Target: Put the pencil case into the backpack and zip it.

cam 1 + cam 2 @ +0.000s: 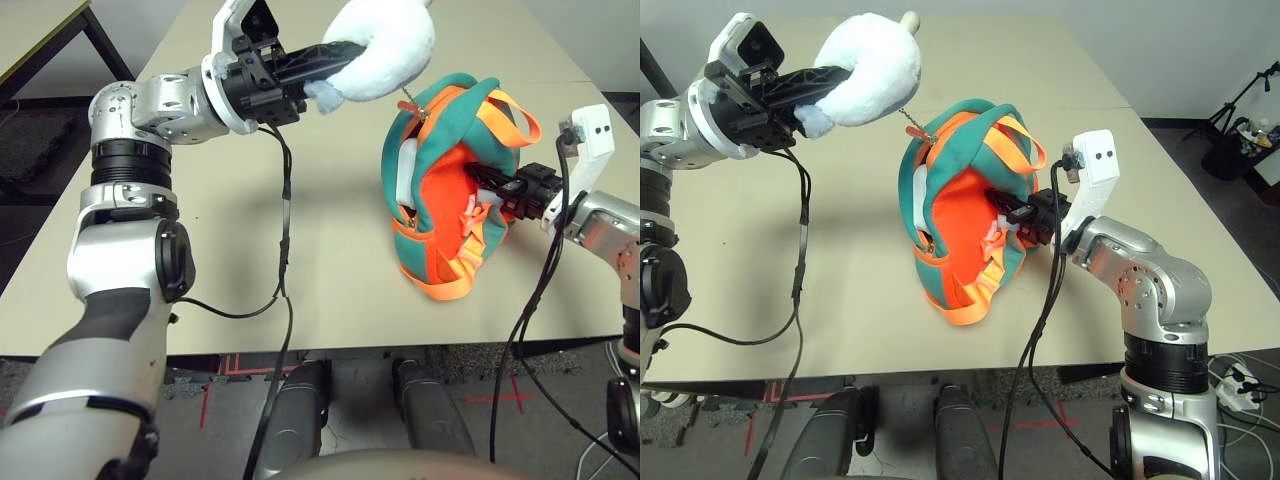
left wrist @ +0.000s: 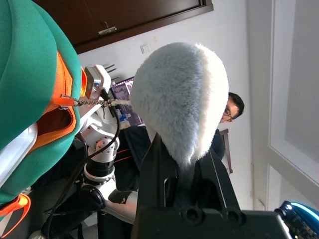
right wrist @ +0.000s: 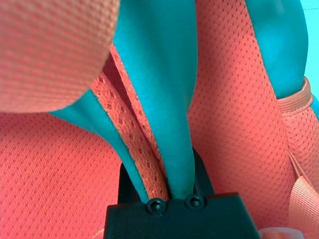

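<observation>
L gripper [image 1: 345,58] is clenched on the plush shark charm [image 1: 388,48], fingers [image 2: 219,181] pressed in on both sides of its narrow end. It's up past the far L end of the backpack [image 1: 970,200]. Charm's chain [image 1: 927,134] runs from the plush to the orange zipper pull [image 1: 912,131] at the far end of the opening, approx. straight.

R gripper [image 1: 474,178] is closed too, w/ a fold of teal & orange backpack fabric [image 3: 172,99] pinched btwn its fingers, on the bag's R side.

Pencil case [image 1: 406,172] is inside the backpack, white edge showing thru the unzipped opening on the bag's L side. Neither gripper touches it. Rel. to L gripper: case is to the R & nearer the robot, well apart, w/ charm & chain btwn. Rel. to R gripper: case is to the L, w/ the orange mesh panel [image 1: 445,190] btwn. Only part of it visible; rest hidden by the teal sides, so can't tell how deep it goes.

Backpack is on the R part of the table [image 1: 330,200], orange panel facing up & toward R arm. Orange straps [image 1: 965,312] lie at its near end, top loop [image 1: 1025,145] at the far R corner. Person [image 2: 232,107] in bkgd of L wrist view, partly hidden behind the charm.
</observation>
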`<state>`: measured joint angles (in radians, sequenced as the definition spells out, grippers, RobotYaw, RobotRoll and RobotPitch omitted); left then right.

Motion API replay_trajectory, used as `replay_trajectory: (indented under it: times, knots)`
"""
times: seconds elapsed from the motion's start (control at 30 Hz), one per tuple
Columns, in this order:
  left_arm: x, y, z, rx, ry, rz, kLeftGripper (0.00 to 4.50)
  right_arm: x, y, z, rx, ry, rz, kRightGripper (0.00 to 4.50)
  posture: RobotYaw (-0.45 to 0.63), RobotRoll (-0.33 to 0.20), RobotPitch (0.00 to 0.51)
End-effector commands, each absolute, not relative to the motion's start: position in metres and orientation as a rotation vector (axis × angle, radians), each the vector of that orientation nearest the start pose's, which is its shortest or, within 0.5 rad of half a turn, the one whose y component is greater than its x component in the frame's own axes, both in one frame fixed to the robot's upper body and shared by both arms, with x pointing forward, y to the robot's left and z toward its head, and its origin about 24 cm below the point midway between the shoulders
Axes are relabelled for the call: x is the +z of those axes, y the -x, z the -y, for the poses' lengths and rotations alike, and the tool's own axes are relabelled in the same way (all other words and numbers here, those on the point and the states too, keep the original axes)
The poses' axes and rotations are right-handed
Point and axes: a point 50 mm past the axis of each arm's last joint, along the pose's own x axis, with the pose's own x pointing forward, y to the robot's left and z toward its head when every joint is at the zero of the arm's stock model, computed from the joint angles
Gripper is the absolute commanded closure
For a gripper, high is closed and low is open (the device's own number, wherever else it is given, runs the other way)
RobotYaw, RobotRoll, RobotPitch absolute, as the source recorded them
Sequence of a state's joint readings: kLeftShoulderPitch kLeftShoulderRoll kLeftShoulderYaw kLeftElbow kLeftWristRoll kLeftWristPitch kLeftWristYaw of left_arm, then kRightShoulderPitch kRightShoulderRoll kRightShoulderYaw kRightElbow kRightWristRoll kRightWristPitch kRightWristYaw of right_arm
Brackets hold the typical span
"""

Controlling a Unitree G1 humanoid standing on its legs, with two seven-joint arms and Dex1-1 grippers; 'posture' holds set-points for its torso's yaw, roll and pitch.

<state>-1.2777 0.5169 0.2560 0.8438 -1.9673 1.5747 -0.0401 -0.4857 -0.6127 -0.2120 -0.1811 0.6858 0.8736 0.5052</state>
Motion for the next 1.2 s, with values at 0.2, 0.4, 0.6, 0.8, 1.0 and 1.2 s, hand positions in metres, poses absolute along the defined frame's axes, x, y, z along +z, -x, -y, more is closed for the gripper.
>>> replay_trajectory:
  times: [0.2, 0.4, 0.6, 0.8, 1.0, 1.2]
  knots:
    - [0.339, -0.321, -0.142, -1.423, 1.049, -0.435, 4.37, 0.183, -0.306, 0.213, 0.542, -0.081, -0.17, 4.39, 0.05, 0.0, 0.178]
    - [0.341, -0.32, -0.137, -1.407, 1.049, -0.397, 4.37, 0.183, -0.312, 0.214, 0.493, -0.083, -0.146, 4.39, 0.05, 0.0, 0.176]
    - [0.341, -0.32, -0.138, -1.357, 1.04, -0.357, 4.37, 0.187, -0.323, 0.21, 0.456, -0.1, -0.1, 4.39, 0.05, 0.0, 0.175]
    - [0.341, -0.321, -0.133, -1.332, 1.032, -0.348, 4.37, 0.196, -0.338, 0.2, 0.429, -0.11, -0.042, 4.39, 0.06, 0.0, 0.173]
    - [0.34, -0.317, -0.129, -1.406, 1.038, -0.342, 4.37, 0.187, -0.331, 0.206, 0.413, -0.075, -0.073, 4.39, 0.06, 0.0, 0.181]
    - [0.29, -0.29, -0.141, -1.647, 0.882, -0.523, 4.37, 0.171, -0.319, 0.215, 0.383, -0.038, -0.121, 4.39, 0.06, 0.0, 0.193]
